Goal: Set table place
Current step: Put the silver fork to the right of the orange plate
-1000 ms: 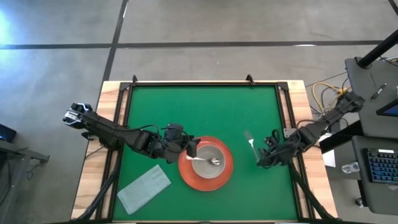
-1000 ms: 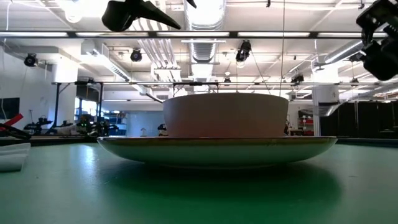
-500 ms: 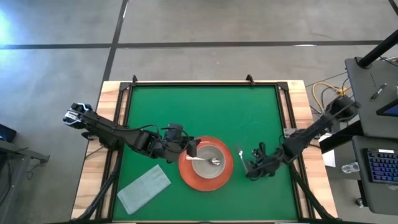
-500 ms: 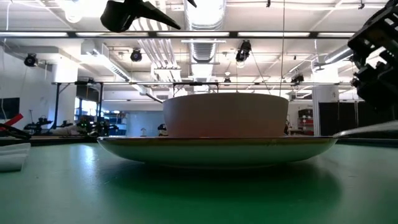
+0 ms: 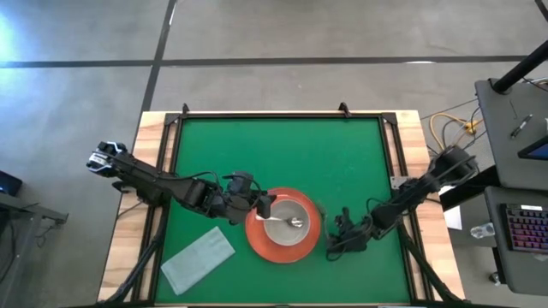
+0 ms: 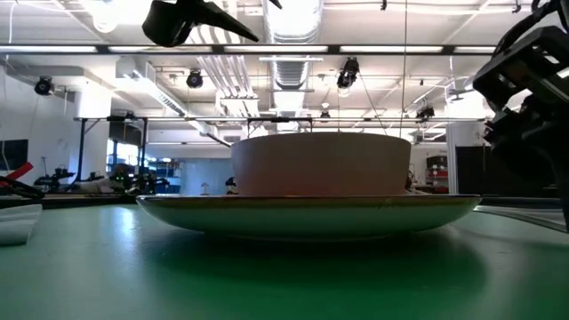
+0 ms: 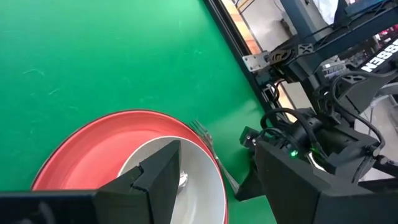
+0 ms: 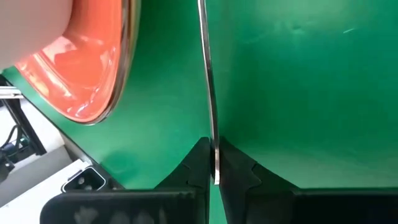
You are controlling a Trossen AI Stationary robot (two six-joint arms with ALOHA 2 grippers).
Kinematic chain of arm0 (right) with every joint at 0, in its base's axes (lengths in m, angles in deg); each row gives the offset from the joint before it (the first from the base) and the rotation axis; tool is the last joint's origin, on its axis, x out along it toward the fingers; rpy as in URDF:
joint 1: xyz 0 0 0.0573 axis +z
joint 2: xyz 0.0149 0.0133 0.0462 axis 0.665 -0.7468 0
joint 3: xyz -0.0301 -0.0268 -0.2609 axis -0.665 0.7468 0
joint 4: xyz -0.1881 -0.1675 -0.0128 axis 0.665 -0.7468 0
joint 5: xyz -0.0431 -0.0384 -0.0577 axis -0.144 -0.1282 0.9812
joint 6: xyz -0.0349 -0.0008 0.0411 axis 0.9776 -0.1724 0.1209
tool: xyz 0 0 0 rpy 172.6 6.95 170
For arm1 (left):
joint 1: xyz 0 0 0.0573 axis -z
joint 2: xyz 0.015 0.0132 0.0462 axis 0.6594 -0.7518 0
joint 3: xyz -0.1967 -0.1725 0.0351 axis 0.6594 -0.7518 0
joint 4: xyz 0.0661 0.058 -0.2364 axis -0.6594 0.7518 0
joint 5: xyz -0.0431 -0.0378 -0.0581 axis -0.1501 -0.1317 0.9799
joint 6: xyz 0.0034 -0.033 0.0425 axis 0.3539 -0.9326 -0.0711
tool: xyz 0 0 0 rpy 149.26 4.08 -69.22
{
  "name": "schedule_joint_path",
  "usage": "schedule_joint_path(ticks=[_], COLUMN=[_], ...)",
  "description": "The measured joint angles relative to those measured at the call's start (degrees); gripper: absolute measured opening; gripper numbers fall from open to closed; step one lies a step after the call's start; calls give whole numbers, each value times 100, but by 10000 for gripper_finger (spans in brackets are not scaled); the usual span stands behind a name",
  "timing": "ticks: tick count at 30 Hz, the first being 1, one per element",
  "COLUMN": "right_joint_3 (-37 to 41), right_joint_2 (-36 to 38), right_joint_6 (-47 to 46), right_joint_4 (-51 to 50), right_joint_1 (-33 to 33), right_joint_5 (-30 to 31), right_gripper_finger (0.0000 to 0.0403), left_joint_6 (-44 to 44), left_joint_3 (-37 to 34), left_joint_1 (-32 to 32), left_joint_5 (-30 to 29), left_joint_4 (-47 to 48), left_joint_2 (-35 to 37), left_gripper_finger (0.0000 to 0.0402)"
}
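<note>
A round orange-red plate [image 5: 260, 240] lies on the green table [image 5: 282, 154] near its near edge. A grey bowl [image 5: 282, 208] stands on the plate, with a silver spoon [image 5: 294, 222] lying inside it. My left gripper [image 5: 264, 205] hovers open over the plate's left rim; the left wrist view shows its fingers spread above the bowl [image 7: 199, 186]. My right gripper [image 5: 336, 233] is low beside the plate's right rim, shut on a silver fork [image 5: 323, 214]. The fork's tines [image 7: 202, 129] lie close to the plate's rim. My right gripper [image 8: 214, 163] pinches the fork's handle [image 8: 215, 146] near its free end, between its two fingertips. The fingers point steeply down at the fork, coming from the table's right side. The fork sticks out ahead of them, edge-on beside the plate [image 8: 81, 68]; whether it touches the table I cannot tell.
A folded grey-green cloth [image 5: 199, 258] lies near the table's near-left corner, left of the plate. The far half of the green top holds nothing. Wooden borders and black rails [image 5: 399, 162] frame the table; a desk with a keyboard [image 5: 524, 229] stands beyond the right edge.
My right gripper has moved toward the table's left and near edge, down low beside the plate, carrying the fork. The fork has travelled from right of the plate until its tines sit by the plate's right rim.
</note>
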State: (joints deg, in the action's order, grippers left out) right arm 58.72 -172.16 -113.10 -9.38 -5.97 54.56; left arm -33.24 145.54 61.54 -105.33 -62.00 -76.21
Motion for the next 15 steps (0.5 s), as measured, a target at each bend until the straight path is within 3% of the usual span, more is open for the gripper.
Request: schedule_joint_path(ticks=[7, 15], right_joint_3=[-131, -55], right_joint_2=[16, 46], right_joint_6=[233, 104], right_joint_4=[-31, -186], right_joint_1=[-99, -92], right_joint_5=[-64, 364], right_gripper_finger=[13, 13], left_joint_6=[5, 2], left_joint_3=[-9, -114], left_joint_1=[16, 34], left_joint_5=[72, 69], left_joint_4=[0, -10], left_joint_2=[0, 0], left_gripper_finger=[192, 192])
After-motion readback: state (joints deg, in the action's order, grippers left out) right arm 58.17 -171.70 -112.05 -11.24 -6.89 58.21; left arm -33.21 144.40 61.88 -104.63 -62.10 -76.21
